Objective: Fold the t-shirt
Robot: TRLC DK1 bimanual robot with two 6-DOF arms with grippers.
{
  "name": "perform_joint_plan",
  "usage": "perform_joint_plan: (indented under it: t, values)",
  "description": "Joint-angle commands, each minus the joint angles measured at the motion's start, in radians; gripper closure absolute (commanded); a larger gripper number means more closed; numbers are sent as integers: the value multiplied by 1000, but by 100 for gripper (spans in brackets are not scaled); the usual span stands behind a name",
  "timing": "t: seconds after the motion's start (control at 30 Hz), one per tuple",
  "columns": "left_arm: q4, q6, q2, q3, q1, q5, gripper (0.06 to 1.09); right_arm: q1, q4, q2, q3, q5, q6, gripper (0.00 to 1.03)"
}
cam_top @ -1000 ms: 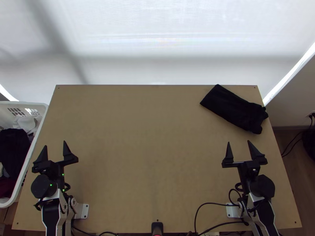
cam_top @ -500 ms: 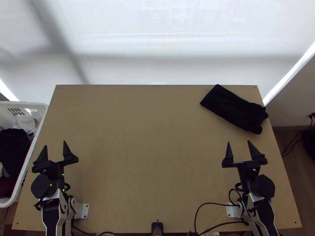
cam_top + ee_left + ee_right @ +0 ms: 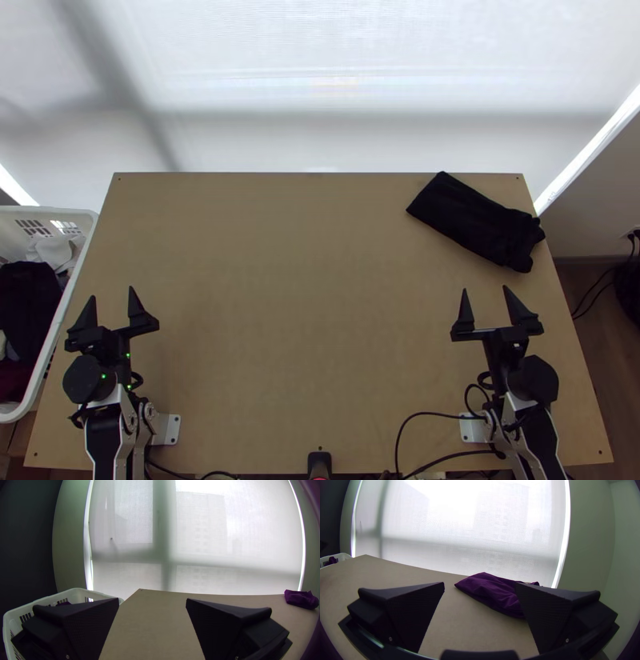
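Where it lay before, the t-shirt (image 3: 480, 222) rests unmoved on the table (image 3: 296, 296)

There's a light wooden table (image 3: 304, 304) here, and a dark t-shirt (image 3: 472, 218) lies by its far right corner, folded into a long, flattish bundle set at a slant. One end comes up to the far edge, while the other, more rumpled end reaches the right edge. Down along the near edge, a white bracket (image 3: 167, 430) sits toward the left corner and another white bracket (image 3: 472, 430) toward the right, with a black cable (image 3: 424, 414) curving beside that one.
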State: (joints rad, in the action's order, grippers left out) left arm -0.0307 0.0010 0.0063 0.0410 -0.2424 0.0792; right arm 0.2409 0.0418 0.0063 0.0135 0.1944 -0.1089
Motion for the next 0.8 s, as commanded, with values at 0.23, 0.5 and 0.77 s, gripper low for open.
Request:
perform_joint_plan:
  t: [0.23,0.5,0.77]
  values:
    - [26,11,-6,-38,11,-52,10,-5,-11,-6,-10,2,-14,3]
    - [32,2,-6,-38,41,-67,10,-5,-11,-8,-9,2,-14,3]
    - [17,56,-9,-27,-15,-65,10,-5,-11,-8,-10,2,-14,3]
